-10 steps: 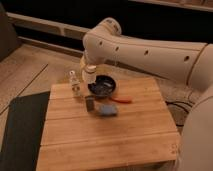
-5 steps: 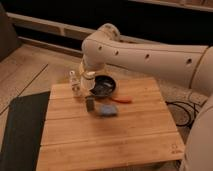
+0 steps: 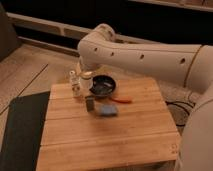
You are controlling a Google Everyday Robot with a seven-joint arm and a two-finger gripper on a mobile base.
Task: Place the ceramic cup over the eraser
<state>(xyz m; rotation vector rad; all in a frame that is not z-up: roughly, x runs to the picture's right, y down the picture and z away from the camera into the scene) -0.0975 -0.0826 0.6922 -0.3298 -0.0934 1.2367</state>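
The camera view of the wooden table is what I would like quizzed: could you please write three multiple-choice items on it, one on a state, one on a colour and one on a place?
1. The gripper is:
A. open and empty
B. shut on the ceramic cup
C. shut on a pen

2. The bowl is:
A. black
B. white
C. red

3. The eraser lies:
A. inside the bowl
B. on the wooden table, beside the blue pad
C. in the gripper

Answers:
1 B: the cup hangs in the gripper above the table's far side, between the clear bottle and the bowl.
2 A: its rim and inside are dark black.
3 B: the dark block stands on the wood right next to the pad.
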